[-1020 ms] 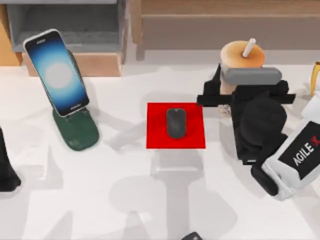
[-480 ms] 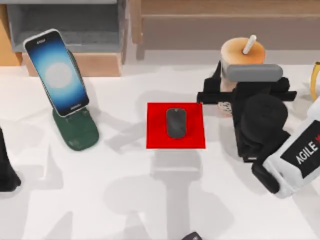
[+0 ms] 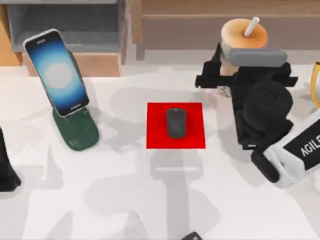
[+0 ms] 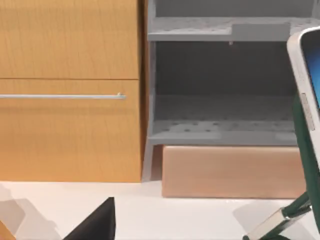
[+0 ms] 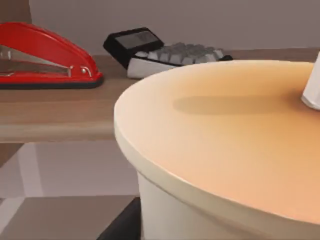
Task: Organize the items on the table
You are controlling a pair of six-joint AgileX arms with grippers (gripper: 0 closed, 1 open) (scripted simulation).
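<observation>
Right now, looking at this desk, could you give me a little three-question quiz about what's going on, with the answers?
1. True or false: the computer mouse lies on the red mat.
2. What holds the smartphone up? A) the green stand B) the bubble-tea cup C) a gripper
3. Which gripper is at the cup, near the table's far edge?

Key
1. True.
2. A. The phone leans tilted on the stand at the table's left.
3. The right gripper; the cup's lid sits very near in the right wrist view. The left arm is parked at the left edge.
</observation>
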